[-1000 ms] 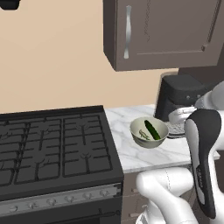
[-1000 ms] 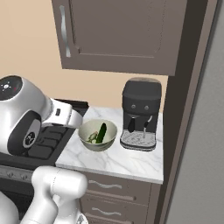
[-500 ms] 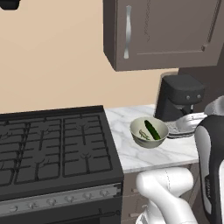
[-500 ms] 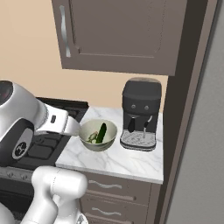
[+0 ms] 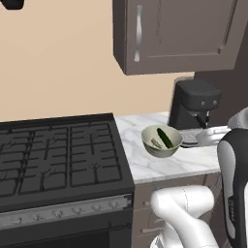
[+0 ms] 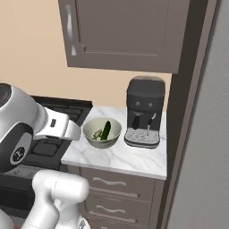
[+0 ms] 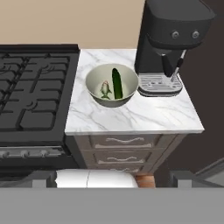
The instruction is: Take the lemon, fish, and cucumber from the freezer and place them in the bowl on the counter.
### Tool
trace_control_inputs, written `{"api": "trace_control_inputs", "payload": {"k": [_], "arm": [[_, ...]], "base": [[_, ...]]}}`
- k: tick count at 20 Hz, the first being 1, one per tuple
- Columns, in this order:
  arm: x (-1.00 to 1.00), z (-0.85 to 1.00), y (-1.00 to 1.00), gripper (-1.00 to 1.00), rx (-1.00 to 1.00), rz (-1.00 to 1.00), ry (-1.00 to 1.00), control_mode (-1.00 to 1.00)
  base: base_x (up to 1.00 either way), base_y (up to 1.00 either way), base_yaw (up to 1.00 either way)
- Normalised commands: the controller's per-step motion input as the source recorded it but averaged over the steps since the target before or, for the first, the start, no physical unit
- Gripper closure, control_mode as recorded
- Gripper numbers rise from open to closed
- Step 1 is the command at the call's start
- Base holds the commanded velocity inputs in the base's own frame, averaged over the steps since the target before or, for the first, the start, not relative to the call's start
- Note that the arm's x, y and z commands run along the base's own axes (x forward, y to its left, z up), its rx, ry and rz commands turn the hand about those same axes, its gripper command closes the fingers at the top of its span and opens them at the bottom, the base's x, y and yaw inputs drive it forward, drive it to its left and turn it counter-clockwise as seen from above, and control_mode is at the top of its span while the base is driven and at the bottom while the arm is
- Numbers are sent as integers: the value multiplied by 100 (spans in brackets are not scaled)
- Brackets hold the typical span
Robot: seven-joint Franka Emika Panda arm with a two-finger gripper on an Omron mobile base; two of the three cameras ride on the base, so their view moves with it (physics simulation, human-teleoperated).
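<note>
Left base view: the bowl (image 5: 162,142) sits on the marble table (image 5: 150,167), just beside the black stove (image 5: 58,160) and in front of the coffee machine (image 5: 193,104). The cucumber (image 5: 165,137) lies inside it with the pale fish (image 5: 156,143) alongside. Bare marble runs from the bowl to the table's front edge; a brown wall cupboard (image 5: 179,34) hangs above.

Right base view: the bowl (image 6: 102,133) stands between the stove (image 6: 58,120) and the coffee machine (image 6: 144,112), the cucumber (image 6: 106,130) leaning against its inner wall. The table (image 6: 129,159) ends at a tall dark panel (image 6: 188,112) on the right, with drawers (image 6: 116,188) under its front edge. The white arm reaches in from the left, level with the bowl's rim.

Hand view: looking down from in front of the table (image 7: 131,116), the fish (image 7: 105,89) and cucumber (image 7: 117,83) lie side by side in the bowl (image 7: 111,85). Open marble spreads before it to the front edge. The hand's fingers stand fully apart, holding nothing. No lettering is readable on the coffee machine (image 7: 168,39).
</note>
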Motion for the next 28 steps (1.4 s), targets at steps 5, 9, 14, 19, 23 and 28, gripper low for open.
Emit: {"api": "trace_control_inputs", "payload": {"k": [5, 9, 14, 19, 23, 28], "arm": [[0, 0, 0, -100, 0, 0, 0, 100], [0, 0, 0, -100, 0, 0, 0, 100], [0, 0, 0, -100, 0, 0, 0, 100], [0, 0, 0, -100, 0, 0, 0, 100], [0, 0, 0, -100, 0, 0, 0, 100], [0, 0, 0, -100, 0, 0, 0, 100]], "base": [[-100, -1, 0], [-95, -28, 0], [-14, -77, -4], [4, -87, 0], [9, -78, 0], [20, -70, 0]]}}
